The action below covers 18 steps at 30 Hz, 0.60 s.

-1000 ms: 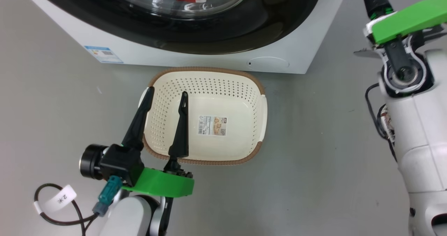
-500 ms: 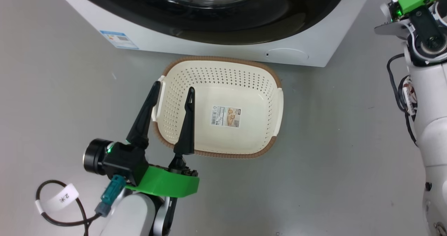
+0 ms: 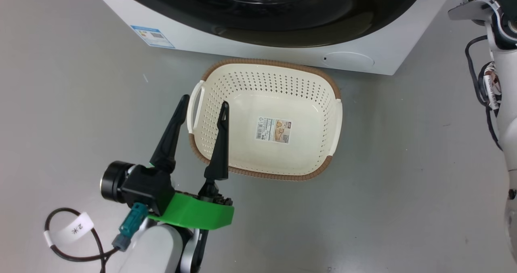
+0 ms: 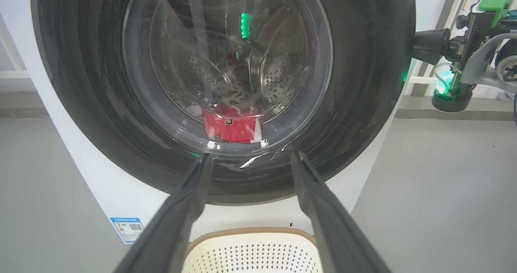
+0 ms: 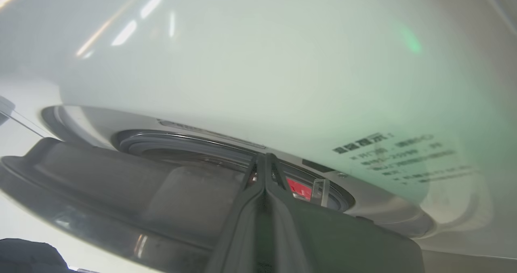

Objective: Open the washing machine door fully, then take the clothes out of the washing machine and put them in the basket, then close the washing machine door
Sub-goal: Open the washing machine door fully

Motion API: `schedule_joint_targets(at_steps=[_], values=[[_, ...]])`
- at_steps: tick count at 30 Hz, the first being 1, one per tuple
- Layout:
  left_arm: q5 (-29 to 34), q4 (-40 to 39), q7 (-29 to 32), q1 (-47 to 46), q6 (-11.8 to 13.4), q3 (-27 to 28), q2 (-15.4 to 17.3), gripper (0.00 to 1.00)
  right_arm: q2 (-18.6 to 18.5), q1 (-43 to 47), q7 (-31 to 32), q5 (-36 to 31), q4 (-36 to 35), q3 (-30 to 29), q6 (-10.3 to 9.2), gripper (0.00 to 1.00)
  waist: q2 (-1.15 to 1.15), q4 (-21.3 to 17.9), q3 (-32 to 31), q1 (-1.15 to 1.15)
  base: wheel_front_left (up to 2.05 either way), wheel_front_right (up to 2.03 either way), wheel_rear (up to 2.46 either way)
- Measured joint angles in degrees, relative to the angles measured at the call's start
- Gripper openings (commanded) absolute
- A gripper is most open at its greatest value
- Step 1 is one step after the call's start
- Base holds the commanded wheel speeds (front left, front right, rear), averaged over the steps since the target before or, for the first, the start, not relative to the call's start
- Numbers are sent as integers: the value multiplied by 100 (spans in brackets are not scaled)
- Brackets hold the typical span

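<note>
We see bright, even light and soft shadows on the floor [image 3: 404, 164]. Reflections and a green glint streak the washing machine door [image 4: 363, 83]. Close up, the washing machine [image 5: 258, 63] looks hazy and blurred.

The washing machine door [image 3: 282, 26] ran off the head view's top edge. The left wrist view's bottom edge cut the basket [image 4: 250, 250], and glare half hid the clothes [image 4: 232, 127]. On the washing machine [image 5: 282, 63], at the right wrist view's lower right, the print [image 5: 387, 156] was blurred beyond reading.
</note>
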Motion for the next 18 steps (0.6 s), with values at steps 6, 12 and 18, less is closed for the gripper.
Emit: schedule_joint_targets(at_steps=[6,12,18], values=[[-86,3,0,-1,3,-53,-1,100,-102,-181,235,-1,234,56,0,0,0,91,4,0,0,0,0],[-124,7,0,-1,20,-58,-2,100,-143,-249,578,43,300,53,-41,0,0,95,-17,0,0,0,0],[-124,4,0,-1,49,-29,-3,100,-137,-247,850,165,233,66,-43,0,0,38,-29,0,0,0,0]])
